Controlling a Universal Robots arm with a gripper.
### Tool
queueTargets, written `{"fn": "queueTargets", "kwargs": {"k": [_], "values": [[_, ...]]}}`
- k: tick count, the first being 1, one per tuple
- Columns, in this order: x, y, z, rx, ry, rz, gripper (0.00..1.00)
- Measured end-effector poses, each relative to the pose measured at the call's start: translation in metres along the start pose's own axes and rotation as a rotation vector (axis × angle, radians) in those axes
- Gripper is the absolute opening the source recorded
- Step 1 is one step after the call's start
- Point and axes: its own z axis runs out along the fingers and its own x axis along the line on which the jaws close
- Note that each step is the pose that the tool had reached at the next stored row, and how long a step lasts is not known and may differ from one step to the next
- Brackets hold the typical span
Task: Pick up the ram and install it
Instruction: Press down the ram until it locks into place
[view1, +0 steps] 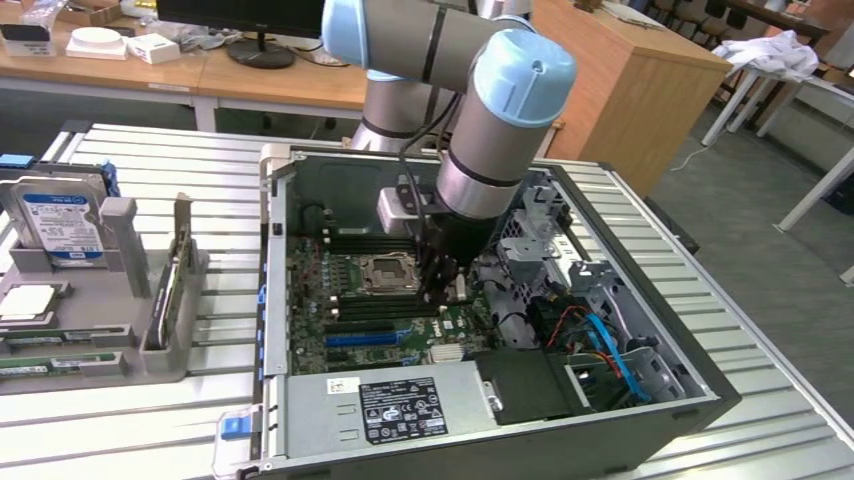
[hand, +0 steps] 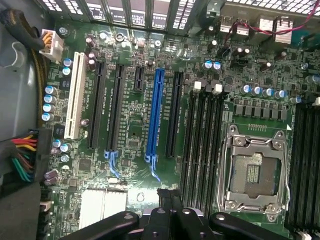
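Gripper (hand: 172, 222) is clenched on the ram (hand: 167, 199), a dark stick low over the board (hand: 135, 145), at the middle of the exterior view. To seat it well, I think the ram must be parallel to one black slot (hand: 202, 140) and pressed evenly.

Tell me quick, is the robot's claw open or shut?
Gripper: shut. It hangs low over the green board inside the computer case.

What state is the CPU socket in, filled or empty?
Empty: the CPU socket shows bare contacts inside its metal frame, with no chip or cooler over it.
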Motion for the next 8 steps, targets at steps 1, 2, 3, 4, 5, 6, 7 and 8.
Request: {"fn": "queueTargets", "kwargs": {"k": [1,2,3,4,5,6,7,8], "values": [[0.000,0.0000,-0.0003,0.0001,-0.0001,0.000,0.10],[0.000,0.0000,-0.0016,0.0001,-0.0002,0.000,0.10],[0.000,0.0001,-0.0044,0.0001,-0.0004,0.000,0.10],[-0.001,0.0003,-0.0084,0.0002,-0.0005,0.000,0.10],[-0.001,0.0004,-0.0132,0.0002,-0.0008,0.000,0.10],[-0.001,0.0006,-0.0176,0.0002,-0.0011,0.000,0.10],[-0.002,0.0008,-0.0221,0.0002,-0.0015,0.000,0.10],[-0.002,0.0009,-0.0266,0.0002,-0.0015,0.000,0.10]]}}
